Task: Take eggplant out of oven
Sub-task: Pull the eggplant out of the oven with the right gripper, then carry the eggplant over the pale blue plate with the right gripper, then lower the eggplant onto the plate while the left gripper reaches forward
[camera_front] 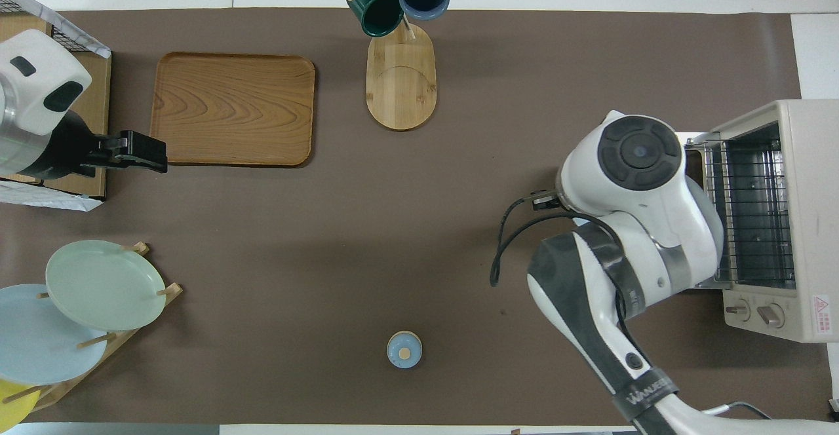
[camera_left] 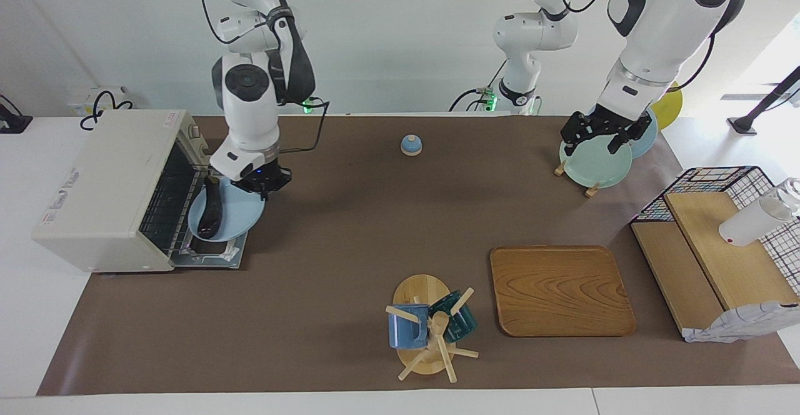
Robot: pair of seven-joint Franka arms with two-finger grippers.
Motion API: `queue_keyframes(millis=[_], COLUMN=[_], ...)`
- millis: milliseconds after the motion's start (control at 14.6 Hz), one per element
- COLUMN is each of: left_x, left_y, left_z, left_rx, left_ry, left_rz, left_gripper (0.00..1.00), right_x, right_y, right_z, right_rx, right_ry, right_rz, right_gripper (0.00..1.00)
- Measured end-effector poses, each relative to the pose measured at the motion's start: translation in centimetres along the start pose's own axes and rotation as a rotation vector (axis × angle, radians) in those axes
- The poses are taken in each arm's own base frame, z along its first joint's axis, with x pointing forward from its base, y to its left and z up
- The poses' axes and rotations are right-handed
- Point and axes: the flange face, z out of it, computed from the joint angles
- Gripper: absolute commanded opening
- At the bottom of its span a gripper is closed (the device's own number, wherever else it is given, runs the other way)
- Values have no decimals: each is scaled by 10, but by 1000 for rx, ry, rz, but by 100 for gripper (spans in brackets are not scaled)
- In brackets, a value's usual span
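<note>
The cream-white oven (camera_left: 106, 184) stands at the right arm's end of the table with its door (camera_left: 209, 255) dropped open and its wire rack (camera_front: 754, 206) bare. My right gripper (camera_left: 253, 191) is shut on the rim of a light blue plate (camera_left: 240, 215) and holds it in the air over the open door. The dark purple eggplant (camera_left: 211, 212) lies on that plate, on the side toward the oven. In the overhead view the right arm hides both plate and eggplant. My left gripper (camera_left: 603, 139) waits open and empty in the air over the table between the tray and the plate rack.
A small blue bell (camera_left: 410, 145) sits near the robots at mid-table. A wooden tray (camera_left: 560, 290), a mug tree with two mugs (camera_left: 428, 327), a plate rack with pale plates (camera_left: 594, 165) and a wire-and-wood shelf (camera_left: 712, 259) stand toward the left arm's end.
</note>
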Motion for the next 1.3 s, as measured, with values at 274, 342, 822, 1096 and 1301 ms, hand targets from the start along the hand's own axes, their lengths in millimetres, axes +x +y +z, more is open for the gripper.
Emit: queue_keyframes(millis=[274, 342, 822, 1096, 1301], left_x=[1, 1, 3, 4, 5], left_y=[-9, -9, -9, -9, -9], left_z=[0, 0, -2, -3, -3], left_rx=[0, 0, -2, -4, -5], left_ry=[0, 1, 15, 30, 35], left_rz=[-17, -17, -17, -17, -17], left_gripper=[100, 100, 100, 100, 100], right_x=[21, 27, 13, 28, 38], right_y=[-130, -168, -310, -301, -288], right_z=[-18, -16, 45, 40, 34], right_rx=[-25, -38, -27, 17, 14], right_ry=[-15, -19, -3, 26, 25], right_rz=[95, 113, 205, 235, 244], right_gripper=[0, 0, 0, 49, 49])
